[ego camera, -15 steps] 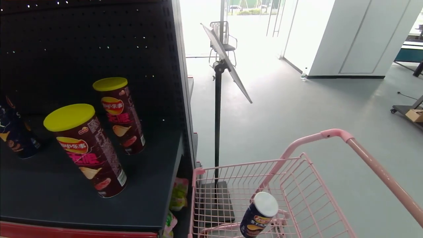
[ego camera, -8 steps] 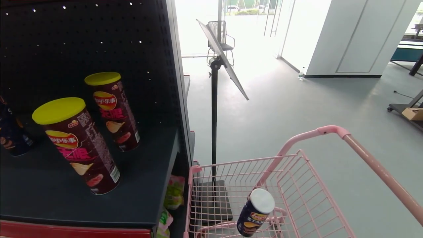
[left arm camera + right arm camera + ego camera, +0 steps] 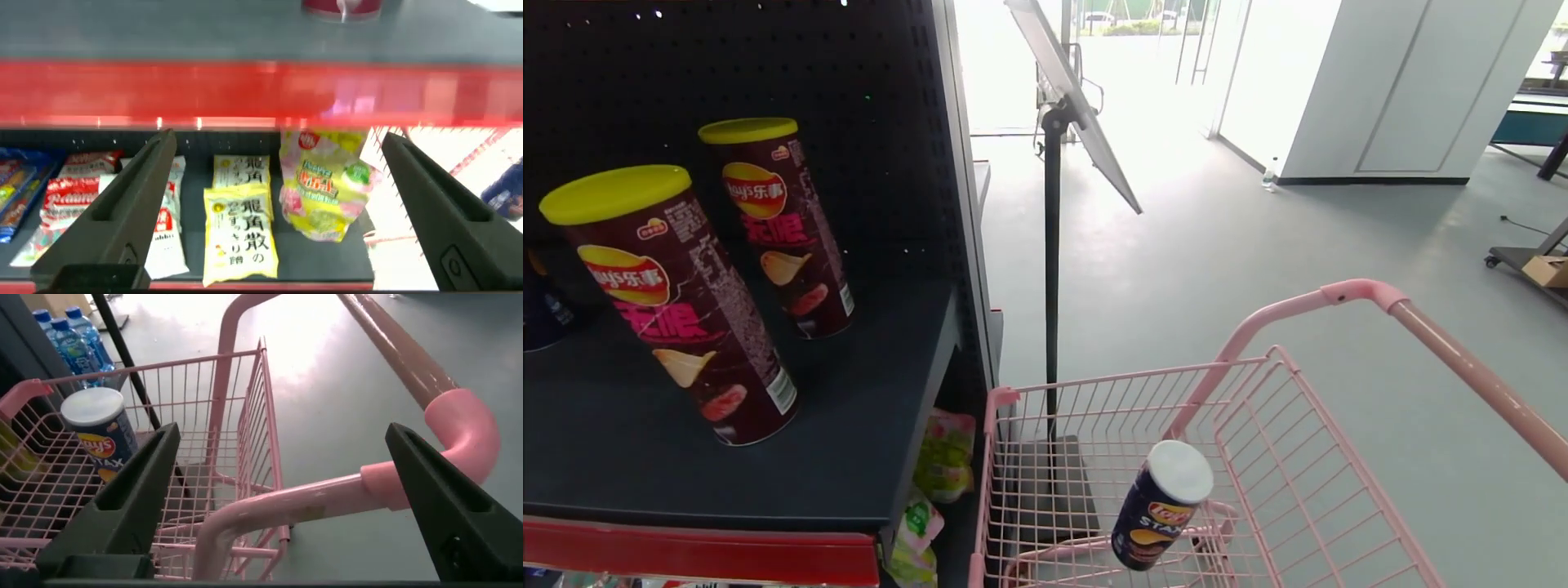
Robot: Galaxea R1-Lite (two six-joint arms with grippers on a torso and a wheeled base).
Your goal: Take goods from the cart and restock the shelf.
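The left gripper point(image 3: 278, 139) and right gripper point(image 3: 282, 429) gape empty. The 1 can point(image 3: 1160, 506) stands in the cart point(image 3: 1135, 380) at 5 o'clock. Reaching in, the right gripper could clip the cart's side or topple the can.

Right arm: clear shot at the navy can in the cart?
Probably not directly: cart handle and basket wall sit between the open right tool and the can. Basket top looks open, though.
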